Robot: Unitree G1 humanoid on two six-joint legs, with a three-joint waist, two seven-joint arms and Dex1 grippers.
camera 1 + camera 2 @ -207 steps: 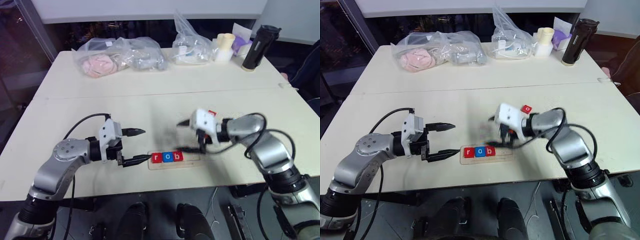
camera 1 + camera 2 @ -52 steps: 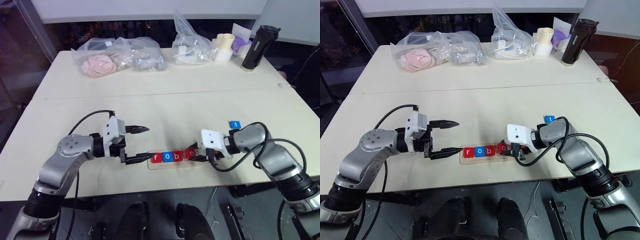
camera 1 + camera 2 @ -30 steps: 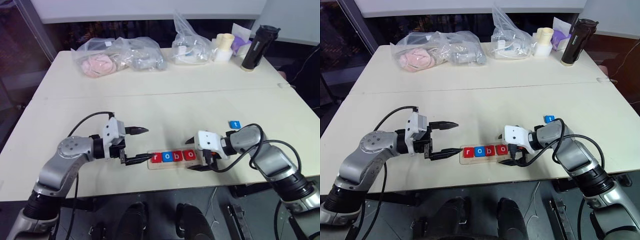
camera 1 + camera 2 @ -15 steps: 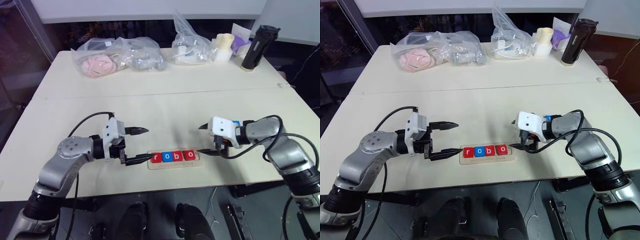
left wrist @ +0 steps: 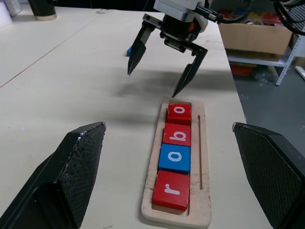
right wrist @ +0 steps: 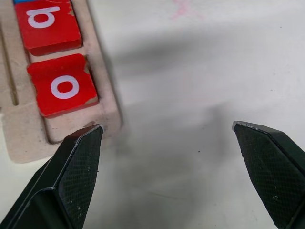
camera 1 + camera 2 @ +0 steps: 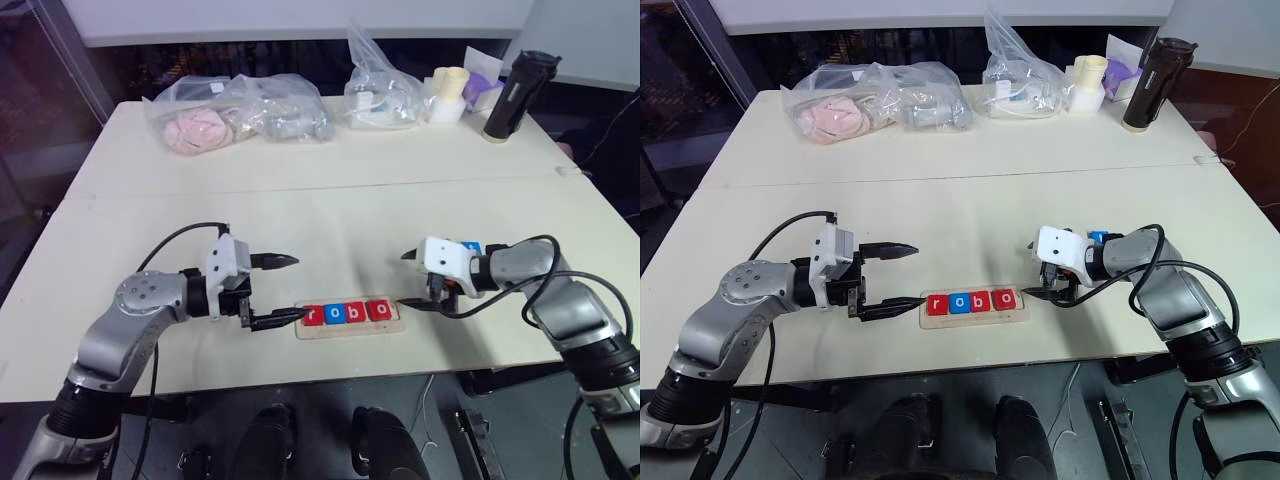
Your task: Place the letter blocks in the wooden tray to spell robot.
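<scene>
Letter blocks: four sit in the wooden tray [image 7: 349, 328] near the table's [image 7: 330, 215] front edge, reading r, o, b, o from left to right: red r [image 5: 171, 190], blue o [image 5: 175, 158], red b [image 5: 177, 134], red o [image 5: 179, 114]. One slot at the tray's right end is bare.

Fifth block, a blue tile [image 7: 470, 247], lies on the table to the right of the tray and a little farther back, partly hidden behind the right gripper's housing. Its letter is not readable here; by elimination it should be the t.

Right gripper [image 7: 410, 279] hovers just off the tray's right end, fingers spread wide, nothing between them. Lower fingertip close to the tray's end; contact cannot be told.

Left gripper [image 7: 285, 288] sits at the tray's left end, also wide open and empty, lower finger near or against the tray edge, perhaps steadying it.

Step in hand, as I judge it: fourth letter is down, the row to be pushed together before the last one.

Next move calls for moving the right gripper left against the tray's right end to push the row of blocks together, and only then going to the blue tile, pinching it by its edges, then carrying it to the bare slot with the letter upright, without nudging the red o beside it.
</scene>
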